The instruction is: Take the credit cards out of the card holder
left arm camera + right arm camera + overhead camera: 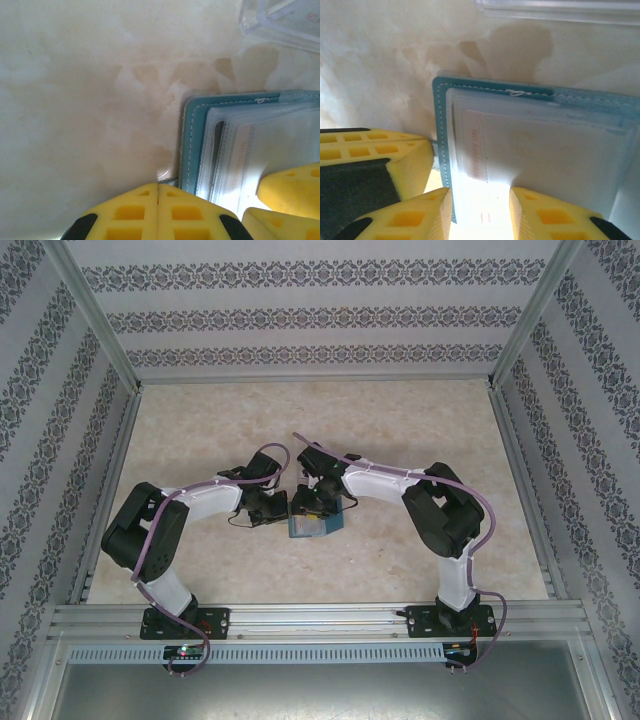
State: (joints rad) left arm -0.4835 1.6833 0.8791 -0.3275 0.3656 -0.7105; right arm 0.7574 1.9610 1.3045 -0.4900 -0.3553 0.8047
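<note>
Holder (318, 526): open flat, middle of table (200, 440), nearer its near edge | left gripper (158, 192): closed, at holder's edge, likely pinning it | right gripper (480, 200): fingers apart over sleeved card (535, 150), likely to draw it out

We see the card holder (318, 527), a teal bifold with pale stitching along its rim, lying open and flat near the middle of the tabletop, a little toward the near edge. Its clear sleeves face up. The credit cards (535, 150) sit tucked inside those sleeves. The top one is pale, with red lettering along one short side. We cannot tell how many lie beneath.
</note>
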